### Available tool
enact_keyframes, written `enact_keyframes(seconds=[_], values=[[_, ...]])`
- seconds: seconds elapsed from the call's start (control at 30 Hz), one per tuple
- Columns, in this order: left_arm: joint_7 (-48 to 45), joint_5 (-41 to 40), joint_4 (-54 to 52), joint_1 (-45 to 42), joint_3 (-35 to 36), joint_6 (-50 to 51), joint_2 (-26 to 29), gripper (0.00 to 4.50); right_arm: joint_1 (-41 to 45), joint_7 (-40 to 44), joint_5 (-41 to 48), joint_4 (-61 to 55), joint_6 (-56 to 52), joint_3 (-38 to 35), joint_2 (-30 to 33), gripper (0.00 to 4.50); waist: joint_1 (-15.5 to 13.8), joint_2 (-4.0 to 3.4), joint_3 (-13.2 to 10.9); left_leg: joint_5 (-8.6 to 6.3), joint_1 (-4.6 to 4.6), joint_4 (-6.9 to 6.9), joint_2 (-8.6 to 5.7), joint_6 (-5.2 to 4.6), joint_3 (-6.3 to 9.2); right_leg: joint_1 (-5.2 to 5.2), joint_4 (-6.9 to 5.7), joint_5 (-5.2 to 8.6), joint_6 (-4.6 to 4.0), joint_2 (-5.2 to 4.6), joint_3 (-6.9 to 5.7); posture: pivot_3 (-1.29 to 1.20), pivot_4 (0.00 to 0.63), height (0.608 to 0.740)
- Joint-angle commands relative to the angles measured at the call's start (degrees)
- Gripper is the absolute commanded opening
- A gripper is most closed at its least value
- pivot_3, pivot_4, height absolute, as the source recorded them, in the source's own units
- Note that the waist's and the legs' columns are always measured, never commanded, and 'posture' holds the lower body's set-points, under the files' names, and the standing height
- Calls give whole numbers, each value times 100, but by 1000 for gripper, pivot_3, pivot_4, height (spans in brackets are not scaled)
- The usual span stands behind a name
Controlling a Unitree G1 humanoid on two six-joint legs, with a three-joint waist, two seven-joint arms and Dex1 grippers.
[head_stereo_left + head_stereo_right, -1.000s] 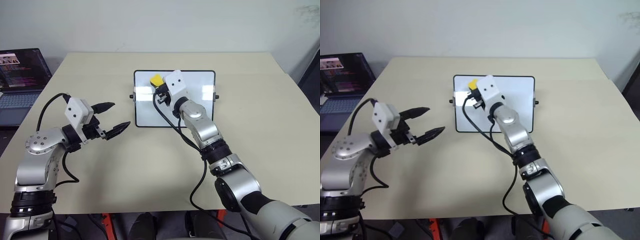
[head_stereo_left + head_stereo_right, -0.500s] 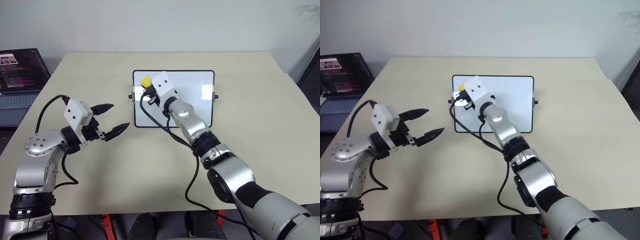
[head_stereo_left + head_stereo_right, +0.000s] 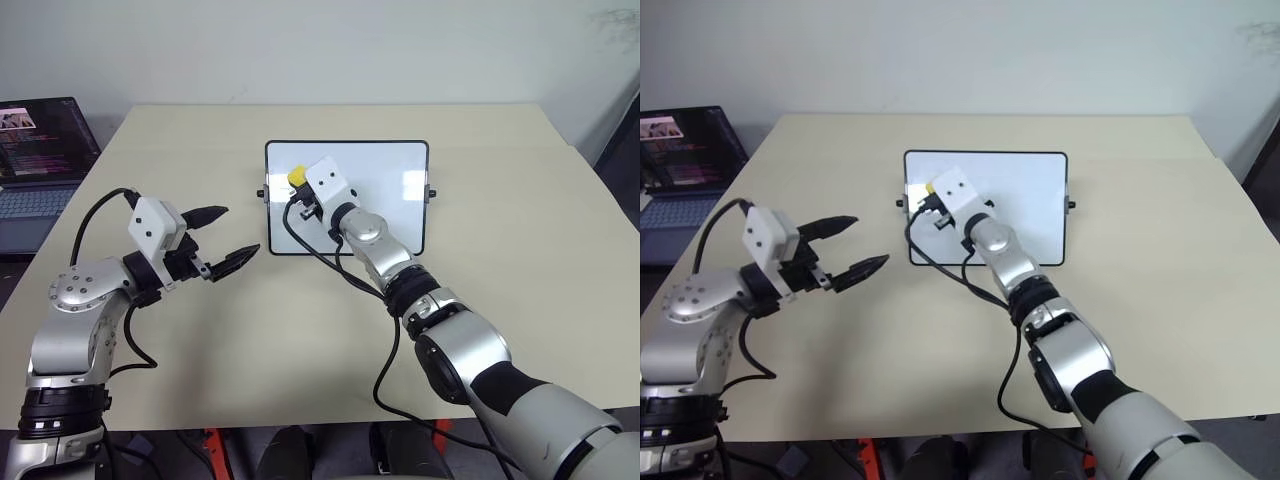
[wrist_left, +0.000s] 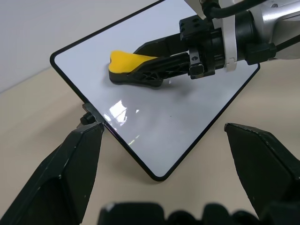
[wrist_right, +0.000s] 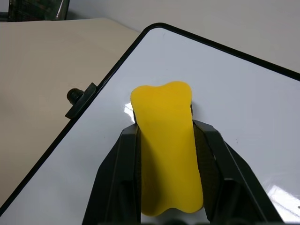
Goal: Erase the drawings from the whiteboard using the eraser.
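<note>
The whiteboard [image 3: 385,170] lies flat at the middle of the tan table, with a small black knob [image 5: 75,96] on its short side. My right gripper [image 3: 298,186] reaches over the board's left part, shut on the yellow eraser [image 3: 297,178]. The eraser [image 5: 166,140] sits between the two black fingers, against the white surface near the board's left edge. The drawings are out of view; the bare board looks plain white. My left gripper [image 3: 238,231] hovers open over the table, left of the board's near-left corner, holding nothing. Its wrist view looks across at the eraser [image 4: 129,63].
An open laptop [image 3: 40,150] stands beyond the table's left edge. The right arm's black cable [image 3: 310,245] loops over the board's near edge. Bare tabletop [image 3: 500,200] lies to the right of the board and in front of it.
The right gripper has carried the eraser leftward across the board's upper left part, then a little nearer. The left gripper has stayed put.
</note>
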State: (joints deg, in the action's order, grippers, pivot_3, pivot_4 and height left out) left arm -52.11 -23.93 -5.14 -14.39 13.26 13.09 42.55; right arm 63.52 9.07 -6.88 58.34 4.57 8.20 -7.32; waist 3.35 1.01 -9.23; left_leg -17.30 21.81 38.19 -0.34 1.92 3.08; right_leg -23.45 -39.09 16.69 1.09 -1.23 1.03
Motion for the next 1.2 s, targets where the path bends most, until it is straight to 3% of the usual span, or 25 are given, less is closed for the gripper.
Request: enact_keyframes(seconds=[0.03,0.47,0.8,1.03,1.2], values=[[7,-63,-230,-136,99,-31,81,4500,-215,27,-81,-208,-121,41,91,1210,-5,1,1,0,0,0,0,0,0,0,0,0,0,0,0,0,150,740],[4,-55,-187,-221,42,-23,32,4500,-1735,401,-241,-2138,-1065,267,795,1210,-105,4,5,-2,-10,18,-2,-3,9,20,-8,0,0,-1,-5,0,150,740],[-12,-30,-101,-333,-48,-48,-12,4500,-2276,614,-141,-3125,-1575,215,1327,1210,-178,6,6,-3,-12,64,-10,-5,18,29,-50,-1,0,-1,-8,0,150,740],[-40,-20,-64,-354,-51,-67,1,4500,-2025,585,292,-3998,-1713,21,1002,1210,-150,4,2,-2,-19,66,-6,-6,16,23,-72,-1,-1,4,-5,0,150,740],[-62,-22,-46,-377,-50,-69,13,4500,-1531,404,404,-4007,-1640,-53,619,1210,-95,1,-1,-2,-7,64,-4,-5,10,9,-69,-1,-1,5,-1,0,150,740]])
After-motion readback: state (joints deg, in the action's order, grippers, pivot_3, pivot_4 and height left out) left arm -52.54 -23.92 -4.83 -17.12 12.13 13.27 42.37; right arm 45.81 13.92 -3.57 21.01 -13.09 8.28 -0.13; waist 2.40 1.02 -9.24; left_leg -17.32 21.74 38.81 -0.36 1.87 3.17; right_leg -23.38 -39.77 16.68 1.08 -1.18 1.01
